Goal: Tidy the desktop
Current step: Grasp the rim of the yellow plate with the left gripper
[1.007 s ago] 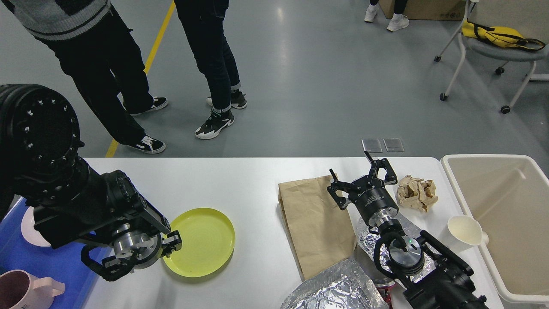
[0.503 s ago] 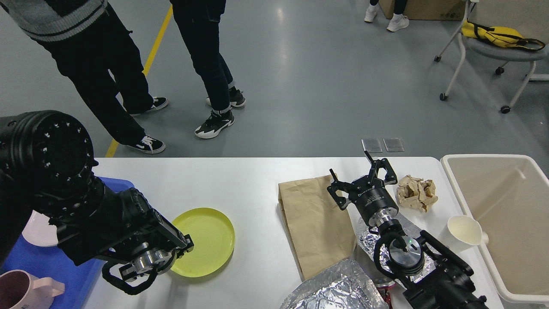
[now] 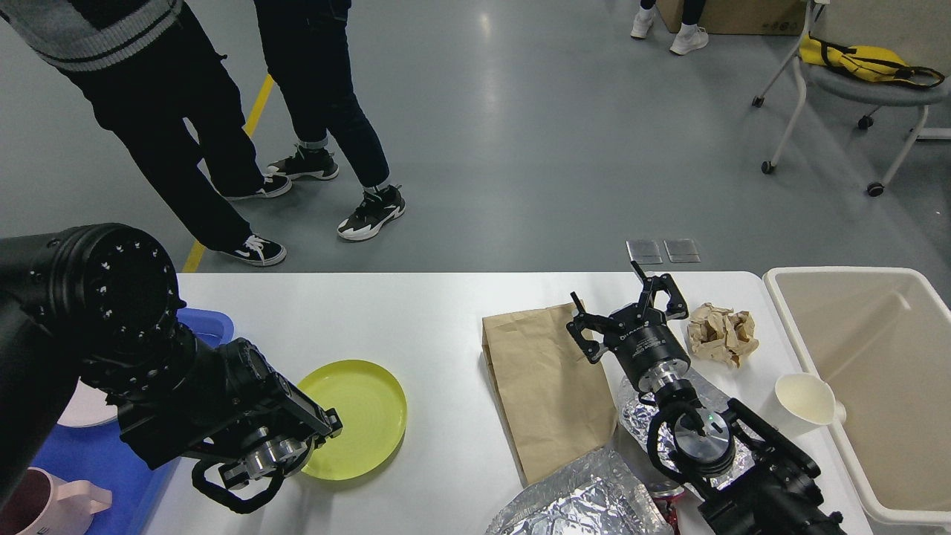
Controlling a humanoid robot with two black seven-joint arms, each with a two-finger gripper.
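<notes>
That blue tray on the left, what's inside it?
The blue tray holds a pinkish mug at the near corner and part of a pale dish. The robot's left arm covers most of the tray, so anything else there is hidden.

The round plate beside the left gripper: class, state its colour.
The plate is plain yellow-green, seen best in the head view.

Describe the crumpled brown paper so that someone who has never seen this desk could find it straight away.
Start at the beige bin beside the right end of the white desktop. Just left of its far corner lies the crumpled paper ball, beside the open right gripper. Unlike the flat paper bag, it is a wadded lump.
</notes>
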